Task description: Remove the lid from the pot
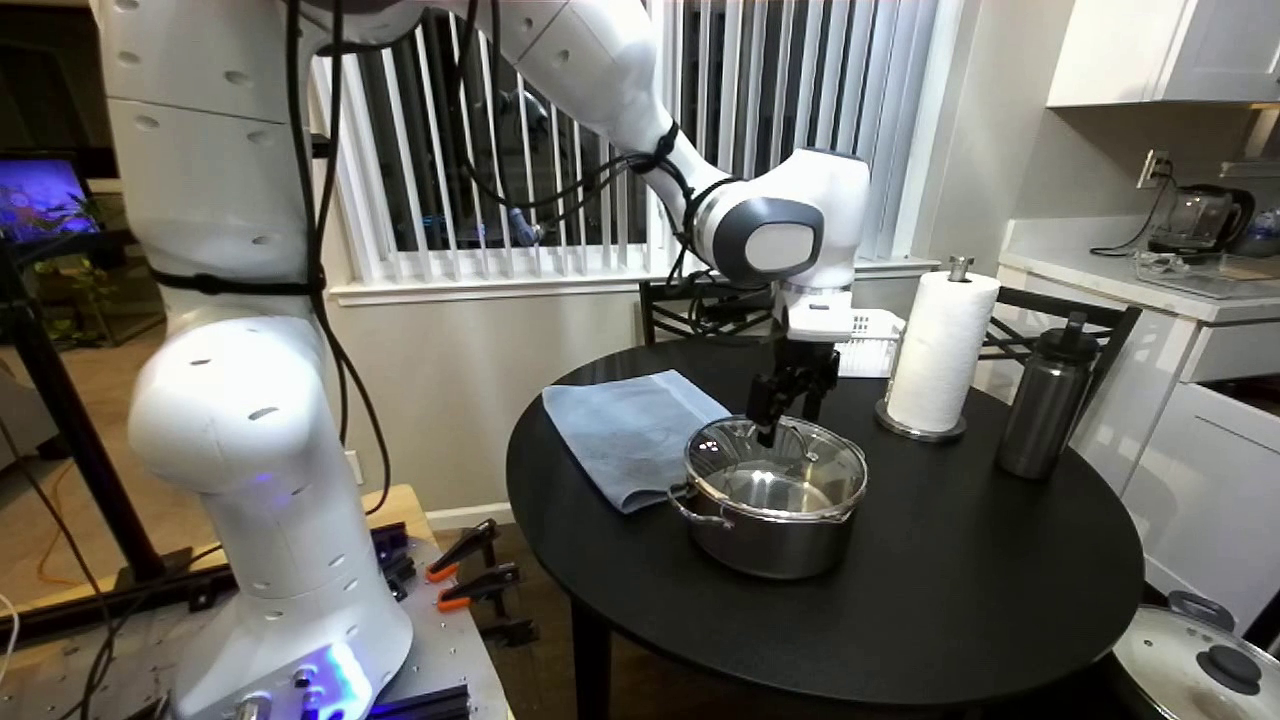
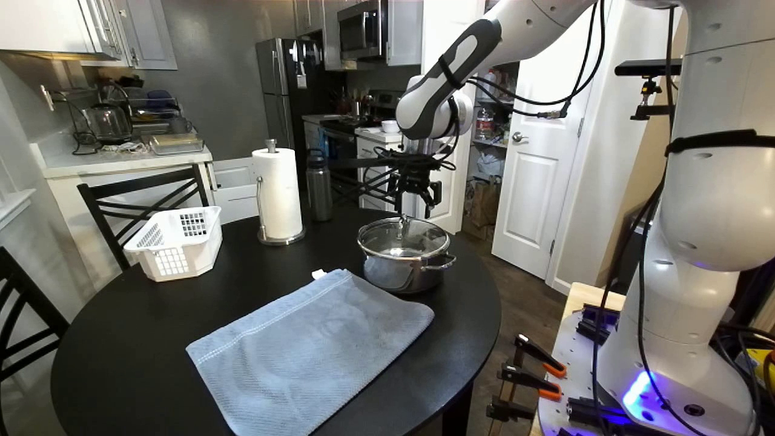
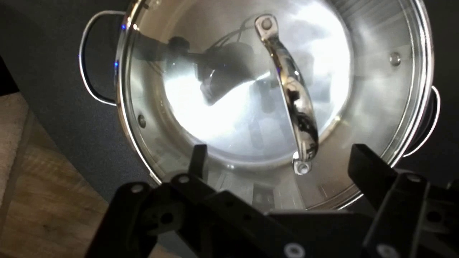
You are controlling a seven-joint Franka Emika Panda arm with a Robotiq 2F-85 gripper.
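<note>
Fingers point(image 3: 369, 172) stand spread wide, pointing down above the lid point(image 3: 247, 107), which rests flat on the pot point(image 1: 775, 548); in the wrist view the lower end of its arched metal handle point(image 3: 297, 104) shows between their tips, clear of both. From the left in an exterior view, the white robot arm point(image 1: 270, 400) rises from a base point(image 1: 300, 650) that glows blue, with orange-tipped clamps point(image 1: 490, 582) just beside it. Next comes the round black table point(image 1: 950, 600), bearing a grey-blue cloth point(image 1: 630, 430) laid flat, its edge near the pot. The low steel pot follows, upright, a side loop point(image 1: 705, 519) turned toward the cloth and the clear glass of the lid covering its mouth. Farther back and to the right sits a white openwork basket point(image 1: 868, 348), partly hidden, then an upright paper towel roll point(image 1: 943, 350), then a dark metal bottle point(image 1: 1045, 410). Low at the far right, beyond the table's edge, a black-knobbed glass cover point(image 1: 1170, 645) is partly out of view.
</note>
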